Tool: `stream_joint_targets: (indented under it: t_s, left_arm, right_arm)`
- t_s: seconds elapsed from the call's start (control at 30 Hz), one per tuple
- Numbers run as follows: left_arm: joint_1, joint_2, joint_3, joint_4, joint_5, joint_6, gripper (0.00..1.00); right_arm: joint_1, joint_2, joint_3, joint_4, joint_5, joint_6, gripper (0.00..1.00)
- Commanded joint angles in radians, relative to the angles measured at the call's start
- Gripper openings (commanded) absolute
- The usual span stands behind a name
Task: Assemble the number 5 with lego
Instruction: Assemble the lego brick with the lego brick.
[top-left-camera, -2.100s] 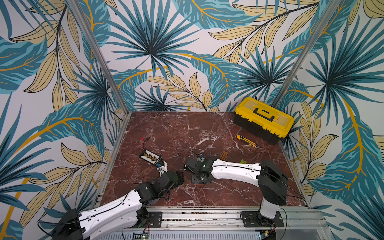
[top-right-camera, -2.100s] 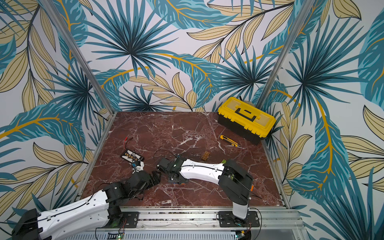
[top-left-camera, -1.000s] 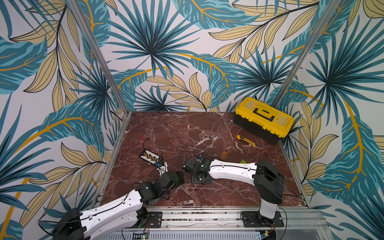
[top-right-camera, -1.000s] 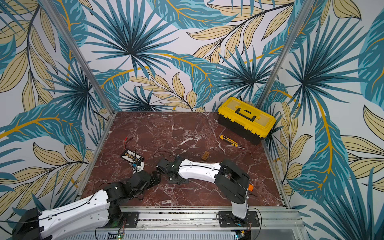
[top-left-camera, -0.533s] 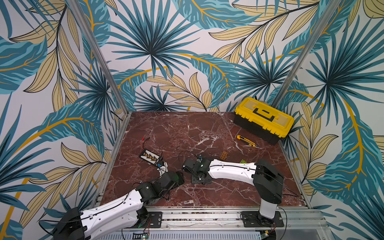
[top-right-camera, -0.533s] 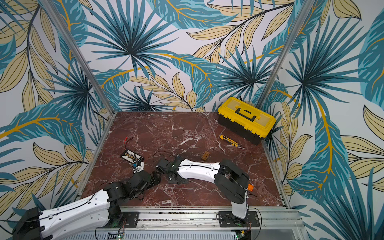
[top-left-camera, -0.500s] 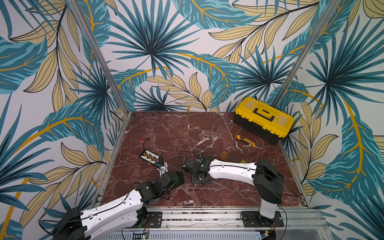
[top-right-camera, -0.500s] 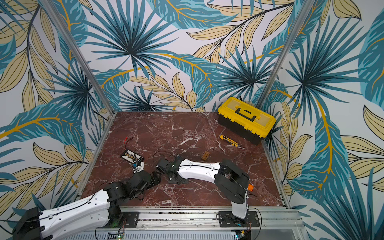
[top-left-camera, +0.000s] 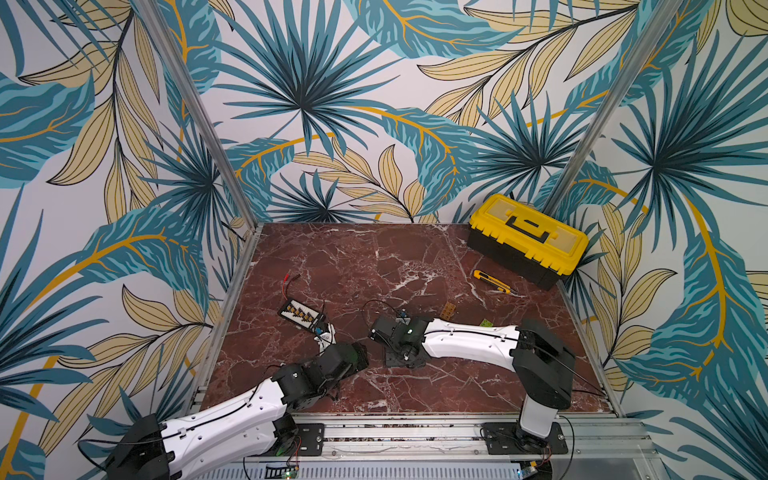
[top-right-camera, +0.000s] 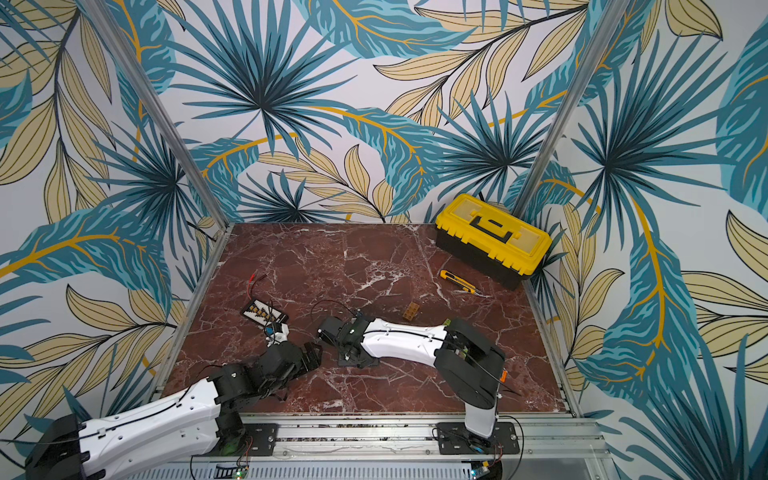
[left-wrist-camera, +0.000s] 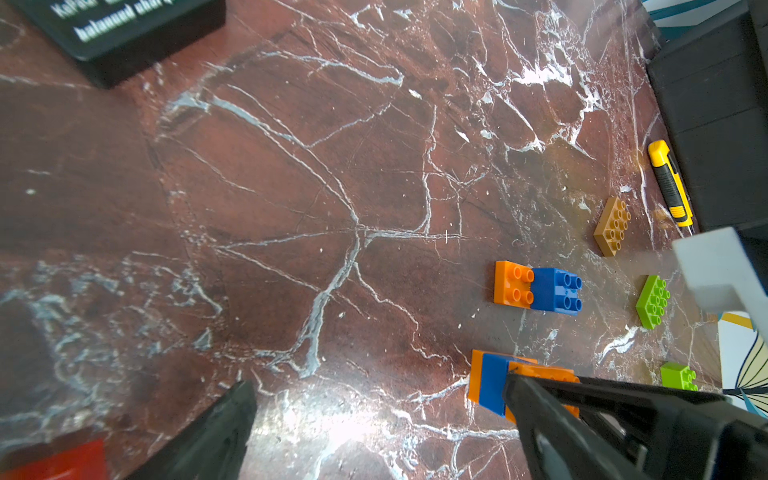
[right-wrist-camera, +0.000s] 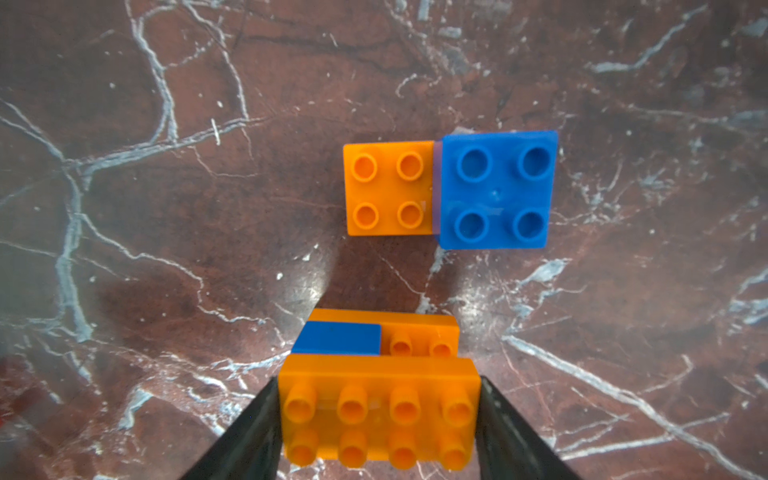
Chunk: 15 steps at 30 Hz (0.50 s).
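- Barely shifted from earlier frames: right gripper (right-wrist-camera: 376, 382), black fingers (right-wrist-camera: 249, 424) flanking glossy orange studded brick (right-wrist-camera: 376, 411), low centre; clamped or released, cannot tell.
- Stacked on blue square (right-wrist-camera: 338, 338) and orange base (right-wrist-camera: 415, 322), over veined red marble (right-wrist-camera: 166, 208).
- Left gripper (left-wrist-camera: 376, 382) spread wide, empty.

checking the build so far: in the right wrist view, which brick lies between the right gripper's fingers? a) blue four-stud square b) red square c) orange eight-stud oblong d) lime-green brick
c: the orange oblong brick, with eight studs in two rows, lies between the fingers of the right gripper.
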<state>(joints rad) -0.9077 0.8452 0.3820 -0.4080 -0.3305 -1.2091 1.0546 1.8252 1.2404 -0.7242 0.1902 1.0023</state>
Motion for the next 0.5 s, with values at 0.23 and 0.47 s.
stream_joint_targets:
  t_s: [0.23,0.47]
  left_arm:
    - [0.006,0.009,0.015,-0.001,-0.019,0.022,1.00]
    - [0.007,0.031,0.018,0.029,-0.006,0.038,1.00]
  right_arm:
    - [-0.005,-0.036,-0.002,-0.034,0.009,-0.018,0.81]
    - [-0.005,-0.115,-0.047,0.028,0.027,-0.020,0.81]
